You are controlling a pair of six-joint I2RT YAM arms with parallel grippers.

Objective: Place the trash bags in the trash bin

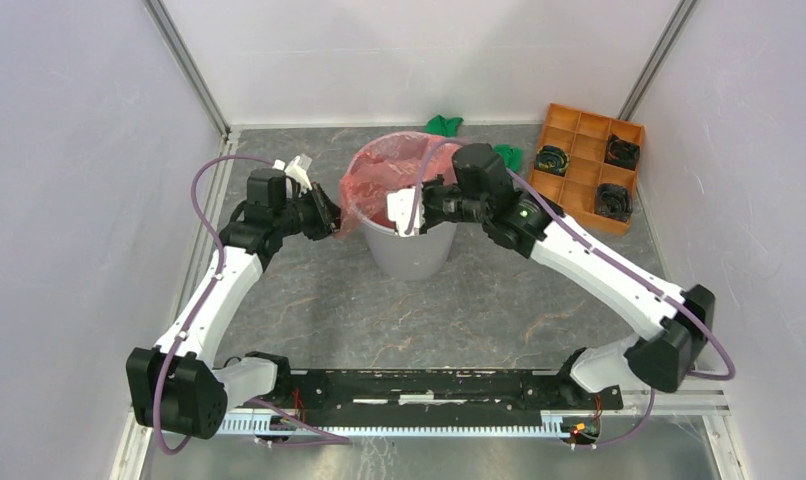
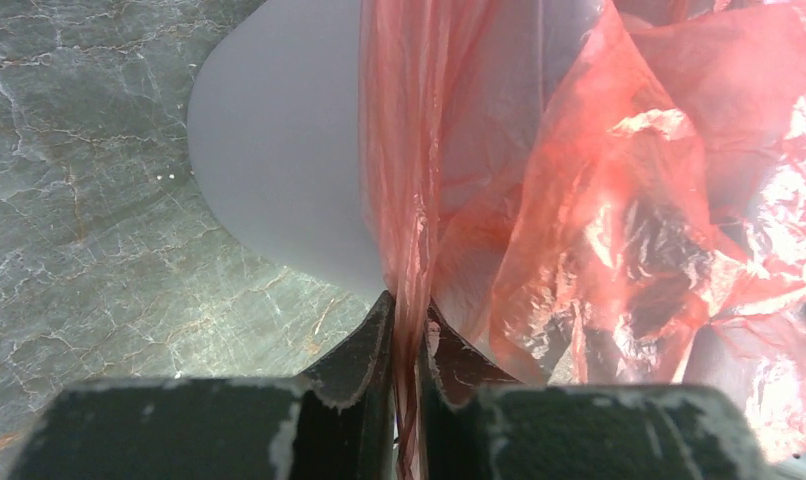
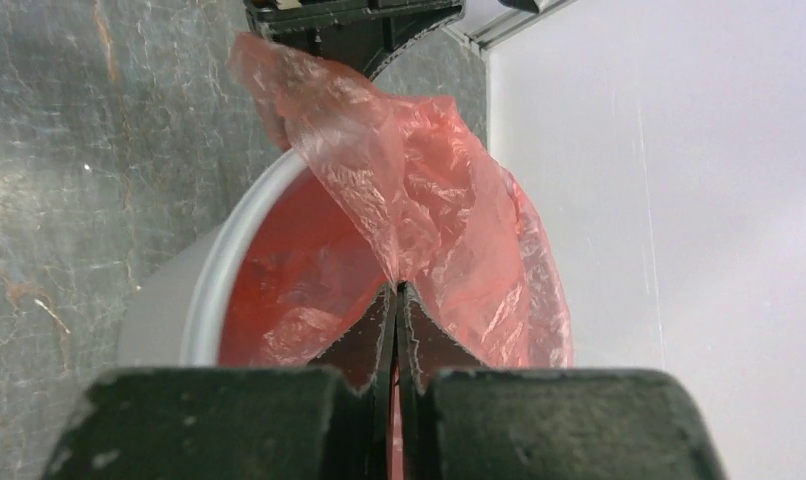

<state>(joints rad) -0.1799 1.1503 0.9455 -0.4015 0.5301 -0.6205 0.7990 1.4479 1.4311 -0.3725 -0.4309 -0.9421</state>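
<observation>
The trash bin (image 1: pixel 409 250) stands upright on the grey bench (image 1: pixel 319 300). The red-orange trash bag (image 1: pixel 384 170) sits in its mouth, with loose film bunched up over the rim. The left fingers (image 2: pixel 364 352) are pressed nearly together on a gathered strip of the bag at the bin's left side. The right fingers (image 3: pixel 367 345) are closed tight over the bin, nipping a fold of the same film at their tips.

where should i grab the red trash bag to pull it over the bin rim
Probably its loose top edge, pinched from outside the trash bin, as the left gripper does. The trash bag is thin crumpled film, mostly inside the bin, so only the edge above the rim gives a flap to pinch.
</observation>
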